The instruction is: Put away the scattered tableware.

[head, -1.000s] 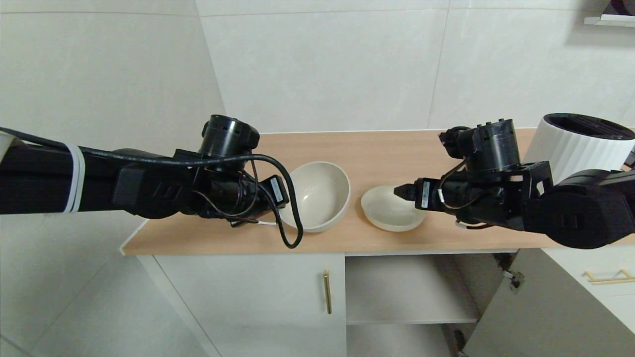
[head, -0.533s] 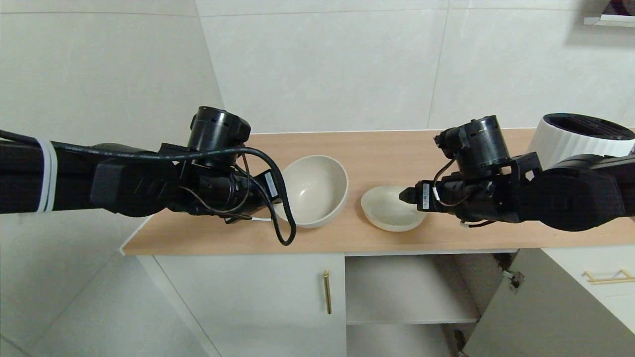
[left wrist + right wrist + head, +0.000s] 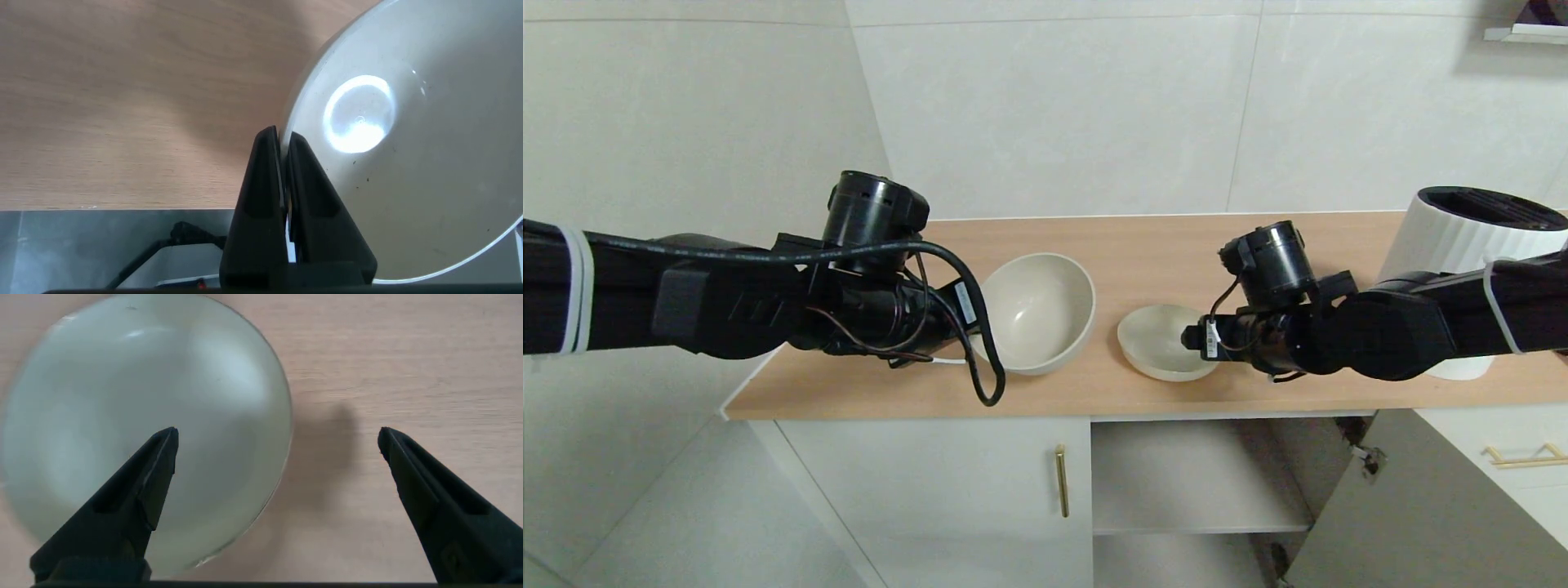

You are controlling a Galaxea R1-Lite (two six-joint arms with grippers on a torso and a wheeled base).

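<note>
So in the last second the right arm has dropped lower, and the right gripper (image 3: pixel 1188 336) now sits at the rim of the small bowl (image 3: pixel 1156 347). That one's resting on the counter (image 3: pixel 1143 253) just to the right of the big bowl (image 3: pixel 1037 310). Meanwhile the left arm has pulled back a touch and taken the big bowl with it, so the bowl has slid a little away from the small one and is tipped up on its side. I read that as one grab already made and the second being lined up, both presumably headed for the open cabinet (image 3: pixel 1176 474) below the small bowl.

The wrist cams fill in what the head cam can't. The left one shows the left gripper (image 3: pixel 282 139) pressed together with the big bowl's (image 3: pixel 409 147) wall pinched between the fingers. The right one shows the right gripper (image 3: pixel 276 434) spread wide. One finger is over the inside of the small bowl (image 3: pixel 139 425) and the other is outside over bare wood, nothing clamped yet.

Can't really tell from any angle whether the big bowl is fully off the counter or still leaning on it.
</note>
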